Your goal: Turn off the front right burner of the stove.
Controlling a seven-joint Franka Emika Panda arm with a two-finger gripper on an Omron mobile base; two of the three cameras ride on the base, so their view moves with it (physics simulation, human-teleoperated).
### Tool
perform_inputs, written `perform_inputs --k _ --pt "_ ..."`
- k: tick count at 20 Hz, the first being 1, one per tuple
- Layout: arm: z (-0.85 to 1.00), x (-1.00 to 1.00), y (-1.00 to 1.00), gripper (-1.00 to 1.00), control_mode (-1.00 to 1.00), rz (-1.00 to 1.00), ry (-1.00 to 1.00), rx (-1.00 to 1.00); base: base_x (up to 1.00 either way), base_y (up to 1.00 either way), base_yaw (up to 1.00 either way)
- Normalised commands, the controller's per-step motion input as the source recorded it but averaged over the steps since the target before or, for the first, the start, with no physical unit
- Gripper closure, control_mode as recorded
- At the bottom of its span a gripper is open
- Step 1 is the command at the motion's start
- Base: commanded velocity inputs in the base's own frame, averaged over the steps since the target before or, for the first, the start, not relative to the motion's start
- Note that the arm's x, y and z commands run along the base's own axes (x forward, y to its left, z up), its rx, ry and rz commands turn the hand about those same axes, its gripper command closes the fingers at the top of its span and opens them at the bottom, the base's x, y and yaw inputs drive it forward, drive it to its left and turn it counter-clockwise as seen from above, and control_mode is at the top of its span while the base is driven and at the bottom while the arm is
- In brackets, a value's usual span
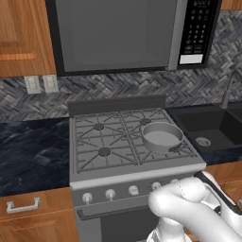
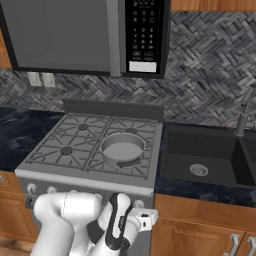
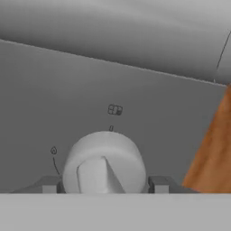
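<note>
Dark marble table (image 1: 33, 151) flanks the stove (image 1: 94, 177), whose front right burner (image 1: 176, 147) lies mostly hidden beneath a metal pan (image 1: 162, 137), a black sink (image 1: 212, 127) sits rightward, and the gripper (image 3: 104, 184) brackets a silver knob (image 3: 104, 164), contact unclear.

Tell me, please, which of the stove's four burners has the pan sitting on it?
The front right burner: the metal pan rests on its grate, beside the sink. The other three grates carry nothing.
</note>
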Motion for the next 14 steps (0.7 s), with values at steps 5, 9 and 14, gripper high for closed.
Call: perform_inputs --k 5,9,14 --pt "0.02 0.00 0.05 1.00 -1.00 -0.09 0.00 0.37 0.00 0.00 0.00" --pt "0.04 0.00 0.03 1.00 -1.00 -0.09 0.00 0.36 0.00 0.00 0.00" --pt "0.06 0.00 0.06 1.00 -1.00 -0.09 0.00 0.34 0.00 0.00 0.00"
